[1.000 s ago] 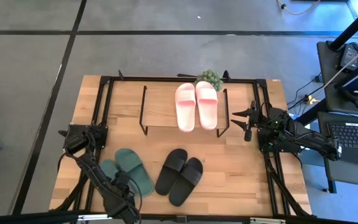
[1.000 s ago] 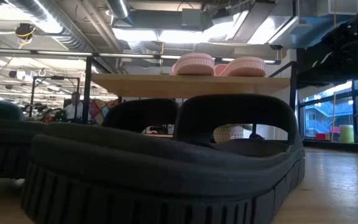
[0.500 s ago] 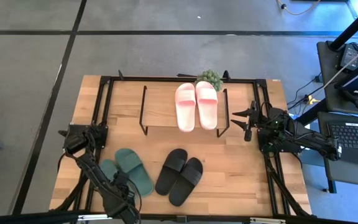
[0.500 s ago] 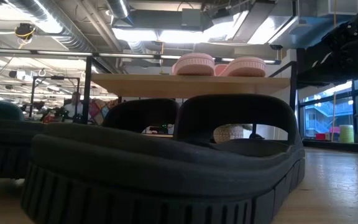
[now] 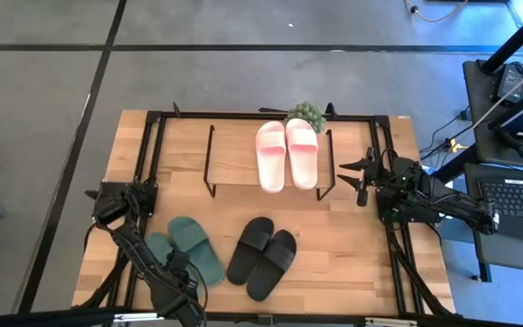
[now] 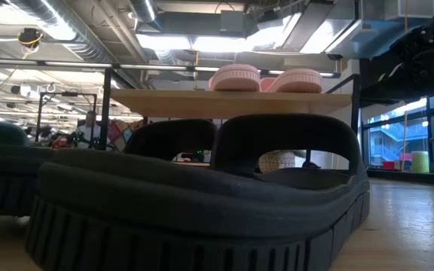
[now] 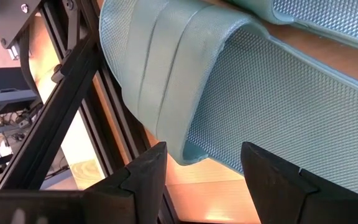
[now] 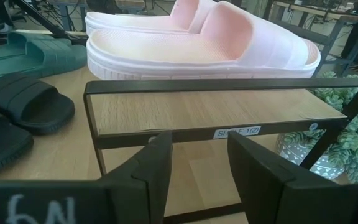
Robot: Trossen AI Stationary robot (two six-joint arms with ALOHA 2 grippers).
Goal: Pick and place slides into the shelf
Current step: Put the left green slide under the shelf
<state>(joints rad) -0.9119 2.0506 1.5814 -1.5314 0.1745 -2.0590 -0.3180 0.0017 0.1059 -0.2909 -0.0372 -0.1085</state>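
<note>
The pale pink slides (image 5: 286, 153) lie sole-down, side by side, on the right part of the shelf's wooden top board (image 5: 234, 163). The dark green pair (image 5: 187, 252) and the black pair (image 5: 261, 257) lie on the table in front of the shelf. My left gripper (image 5: 178, 282) is open at the near-left edge, just short of the green slides. In the left wrist view its fingers (image 7: 143, 177) flank the rim of one green slide (image 7: 241, 106) without touching it. My right gripper (image 5: 363, 177) is open to the right of the shelf and faces its end (image 8: 204, 109).
A black frame (image 5: 152, 123) runs around the table. A small potted plant (image 5: 307, 113) stands behind the shelf's far right corner. The left half of the shelf's board is bare. In the low view a black slide (image 6: 202, 203) fills the foreground.
</note>
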